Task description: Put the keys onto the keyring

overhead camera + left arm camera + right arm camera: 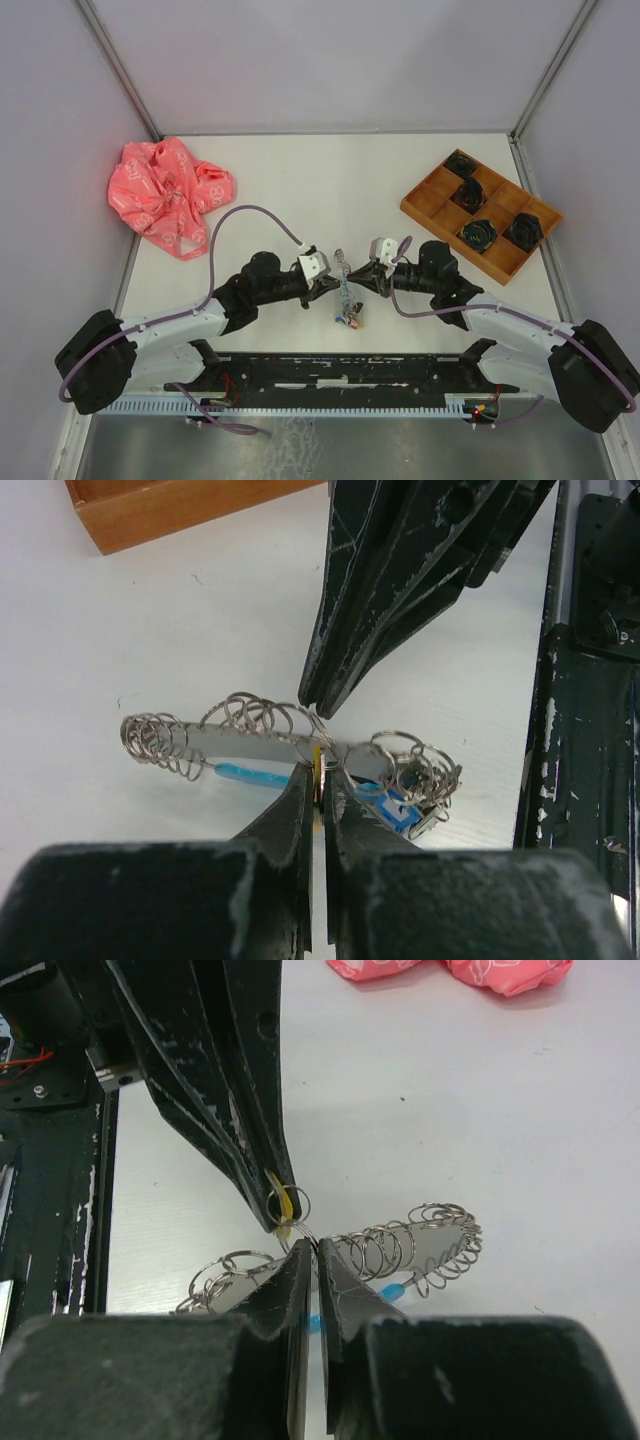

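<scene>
A flat metal strip [250,743] threaded with several wire keyrings hangs between the two arms at the table's middle [346,288]. A blue-handled piece [248,773] and a blue tag [397,810] hang under it. My left gripper [322,776] is shut on a thin yellow key [318,764], which carries a small ring [290,1200]. My right gripper [310,1250] comes from the opposite side, shut on a keyring at the strip's middle. Its tips [318,705] nearly touch the left gripper's tips [279,1216]. The strip's far end [430,1245] sticks out with loose rings.
A wooden compartment tray [436,199] holding black parts stands at the back right; its corner [170,510] shows in the left wrist view. A crumpled pink bag [165,195] lies at the back left. The black arm mount rail [340,375] runs along the near edge.
</scene>
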Tool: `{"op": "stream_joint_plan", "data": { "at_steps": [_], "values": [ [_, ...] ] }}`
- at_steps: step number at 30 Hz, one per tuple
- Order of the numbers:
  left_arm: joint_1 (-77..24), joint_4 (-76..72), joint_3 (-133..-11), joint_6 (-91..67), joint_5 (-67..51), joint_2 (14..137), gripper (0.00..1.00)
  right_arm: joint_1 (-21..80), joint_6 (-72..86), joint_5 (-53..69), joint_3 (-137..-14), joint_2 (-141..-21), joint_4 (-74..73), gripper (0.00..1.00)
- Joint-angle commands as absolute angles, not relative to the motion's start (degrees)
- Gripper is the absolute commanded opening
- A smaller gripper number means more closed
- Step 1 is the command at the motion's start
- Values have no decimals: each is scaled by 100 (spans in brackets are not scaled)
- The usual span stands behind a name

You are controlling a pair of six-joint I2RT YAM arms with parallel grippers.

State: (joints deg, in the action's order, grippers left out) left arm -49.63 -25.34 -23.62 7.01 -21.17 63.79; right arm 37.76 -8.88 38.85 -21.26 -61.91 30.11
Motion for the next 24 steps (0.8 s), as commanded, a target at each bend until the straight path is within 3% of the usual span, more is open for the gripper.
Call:
{"op": "stream_joint_plan", "data": {
  "at_steps": [1,15,24],
  "values": [
    [-4983,-2702,-2721,1107,-2292,6135,3,3756,-1079,4075,-2480,-6106,2645,14],
    [-4978,-2405,-2842,1471,-2648,6172,3,3757,-2055,4554,-2899,-6051,1446,37],
    [-4980,-2275,-2842,1690,-2962,6110,3,3758,-3409,5156,-3380,-6447,633,43]
  ]
}}
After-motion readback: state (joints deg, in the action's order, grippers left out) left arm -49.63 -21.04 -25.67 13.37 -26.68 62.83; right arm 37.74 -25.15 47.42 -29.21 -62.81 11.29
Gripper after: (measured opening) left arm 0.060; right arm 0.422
